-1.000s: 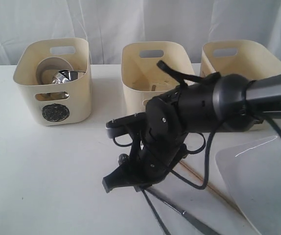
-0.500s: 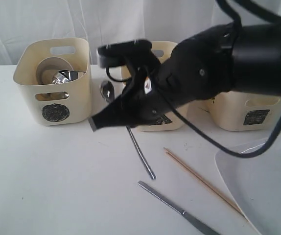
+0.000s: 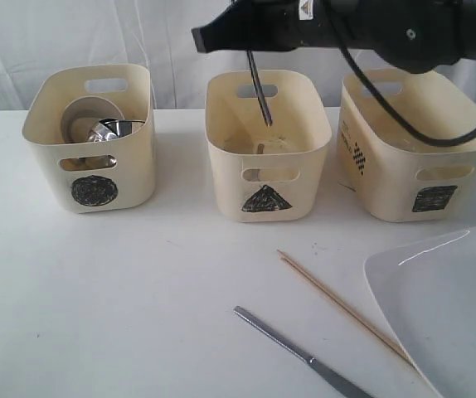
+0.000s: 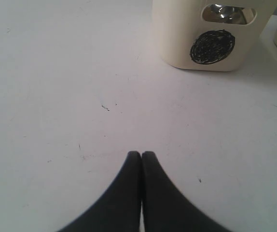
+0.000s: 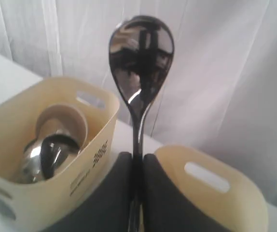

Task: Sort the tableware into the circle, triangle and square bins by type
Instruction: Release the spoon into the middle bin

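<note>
My right gripper (image 3: 240, 37) is shut on the steel spoon (image 5: 141, 58), high at the top of the exterior view. The spoon's handle (image 3: 259, 89) hangs down over the triangle bin (image 3: 267, 153), its tip just inside the rim. The circle bin (image 3: 89, 137) holds a beige-brown bowl (image 3: 89, 116) and steel pieces (image 3: 109, 130). The square bin (image 3: 412, 153) stands on the right. On the table lie wooden chopsticks (image 3: 342, 307), a steel knife (image 3: 300, 355) and the white plate (image 3: 449, 307). My left gripper (image 4: 141, 155) is shut and empty, low over the table in front of the circle bin (image 4: 211, 34).
A white curtain (image 3: 180, 33) hangs behind the three bins. The right arm's black body and cables (image 3: 387, 33) span the upper right, above the square bin. The plate runs off the front right edge of the exterior view.
The right arm rose from table level with the spoon and swung back to above the triangle bin. The spoon left the table. Chopsticks, knife and plate stayed put.
</note>
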`<state>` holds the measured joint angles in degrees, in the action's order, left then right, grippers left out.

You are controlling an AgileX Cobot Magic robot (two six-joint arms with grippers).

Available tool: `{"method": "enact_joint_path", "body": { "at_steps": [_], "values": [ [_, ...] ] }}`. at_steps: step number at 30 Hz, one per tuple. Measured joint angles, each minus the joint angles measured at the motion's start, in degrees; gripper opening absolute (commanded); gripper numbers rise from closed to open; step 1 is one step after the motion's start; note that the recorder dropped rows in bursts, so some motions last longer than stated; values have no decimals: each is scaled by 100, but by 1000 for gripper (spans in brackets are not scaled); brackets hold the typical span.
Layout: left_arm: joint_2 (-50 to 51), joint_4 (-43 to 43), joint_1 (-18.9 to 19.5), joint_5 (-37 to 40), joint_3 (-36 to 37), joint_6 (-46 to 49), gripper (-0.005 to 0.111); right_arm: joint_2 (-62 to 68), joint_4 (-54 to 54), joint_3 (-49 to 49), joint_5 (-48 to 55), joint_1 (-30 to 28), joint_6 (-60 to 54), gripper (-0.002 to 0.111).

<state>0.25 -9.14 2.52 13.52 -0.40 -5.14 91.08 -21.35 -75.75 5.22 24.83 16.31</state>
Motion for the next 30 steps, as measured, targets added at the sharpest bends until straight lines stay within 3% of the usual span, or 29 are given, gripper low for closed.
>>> {"method": "enact_joint_path", "body": {
  "at_steps": [6, 9, 11, 17, 24, 30],
  "values": [
    [0, 0, 0, 0, 0, 0, 0, 764, -57, -13, -1447, -523, -80, 0],
    [0, 0, 0, 0, 0, 0, 0, 1534, 136, -13, -2742, -772, -760, 0],
    [0, 0, 0, 0, 0, 0, 0, 1801, 375, -13, -3050, -828, -915, 0],
    [0, 0, 0, 0, 0, 0, 0, 2357, 775, -37, -2897, -849, -1105, 4],
    [0, 0, 0, 0, 0, 0, 0, 2371, 823, -139, -2585, -886, -1155, 41],
    [0, 0, 0, 0, 0, 0, 0, 2065, 836, -139, -1926, -886, -1155, 41]
  ]
}}
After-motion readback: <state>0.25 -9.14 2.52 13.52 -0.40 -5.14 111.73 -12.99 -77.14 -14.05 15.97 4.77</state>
